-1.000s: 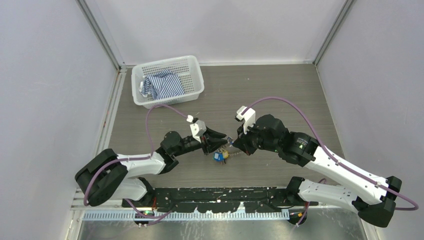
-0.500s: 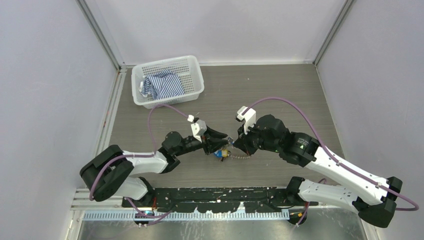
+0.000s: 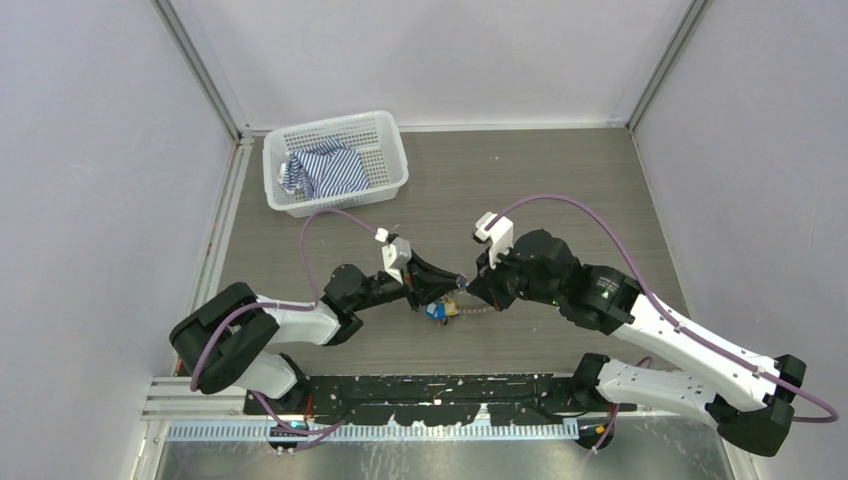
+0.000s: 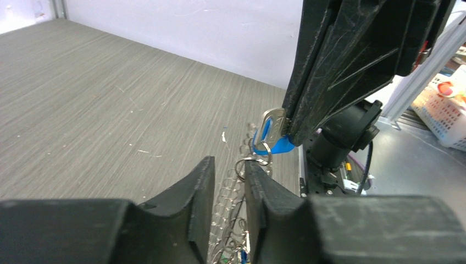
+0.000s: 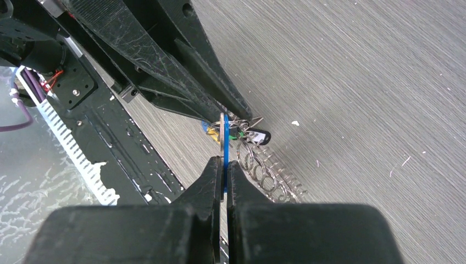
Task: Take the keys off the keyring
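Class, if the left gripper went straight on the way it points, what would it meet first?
Probably the small ring ahead of the left gripper, hanging from the blue-tagged key the right gripper pinches; depth is uncertain.

Grey wood-grain table (image 3: 540, 170). Far left corner: white mesh basket (image 3: 340, 199) stands on it, striped cloth (image 3: 325, 168) inside. Near middle: bunch of keys (image 3: 438, 311) with coloured tags, below the grippers; can't tell how much of it, if any, rests on the table. A chain of small wire rings (image 5: 269, 173) trails right from the bunch. A few white specks (image 5: 295, 123) nearby. Black mounting rail (image 3: 430, 388) along the near edge.
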Robot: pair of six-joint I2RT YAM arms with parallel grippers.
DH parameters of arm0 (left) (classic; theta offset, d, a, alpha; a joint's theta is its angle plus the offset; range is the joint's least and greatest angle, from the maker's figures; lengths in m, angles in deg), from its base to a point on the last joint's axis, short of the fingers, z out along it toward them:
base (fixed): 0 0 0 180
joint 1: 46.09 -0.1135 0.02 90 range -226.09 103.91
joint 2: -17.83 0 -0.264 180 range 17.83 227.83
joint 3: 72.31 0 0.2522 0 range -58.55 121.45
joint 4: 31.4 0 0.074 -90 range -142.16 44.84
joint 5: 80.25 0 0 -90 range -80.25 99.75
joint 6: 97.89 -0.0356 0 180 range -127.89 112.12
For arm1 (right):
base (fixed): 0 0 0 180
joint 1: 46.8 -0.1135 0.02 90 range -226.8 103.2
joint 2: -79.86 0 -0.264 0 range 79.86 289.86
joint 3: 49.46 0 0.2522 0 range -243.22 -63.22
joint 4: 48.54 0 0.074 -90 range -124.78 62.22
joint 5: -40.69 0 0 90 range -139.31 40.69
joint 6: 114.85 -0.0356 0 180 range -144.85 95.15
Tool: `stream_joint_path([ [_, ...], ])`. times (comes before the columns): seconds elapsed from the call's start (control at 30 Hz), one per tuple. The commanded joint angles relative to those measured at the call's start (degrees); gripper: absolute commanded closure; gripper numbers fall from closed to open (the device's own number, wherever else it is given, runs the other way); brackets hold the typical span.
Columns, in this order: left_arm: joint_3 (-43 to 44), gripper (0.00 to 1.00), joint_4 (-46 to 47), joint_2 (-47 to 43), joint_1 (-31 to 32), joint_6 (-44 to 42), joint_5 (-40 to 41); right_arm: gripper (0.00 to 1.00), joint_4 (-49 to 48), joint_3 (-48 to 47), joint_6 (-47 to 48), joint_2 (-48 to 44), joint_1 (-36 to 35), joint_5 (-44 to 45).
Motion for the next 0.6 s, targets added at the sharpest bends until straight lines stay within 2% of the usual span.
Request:
stream_joint_path([
  [0.0,1.0,0.88,5.1,0.3,0.2,1.0,-2.0,0.99,-4.7,-2.0,0.3,-2.5,0.0,1.0],
  [0.13,0.9,1.00,5.1,0.5,0.2,0.3,-1.9,0.99,-4.5,-2.2,0.6,-2.9,0.0,1.3],
  [0.37,1.8,1.00,1.0,-2.9,1.6,-5.5,-0.2,0.99,-3.4,-2.6,0.6,-1.4,0.0,1.4],
  [0.57,2.5,1.00,-11.8,-10.4,6.2,-18.9,5.4,0.99,-1.0,-4.2,0.3,2.1,0.0,8.5],
])
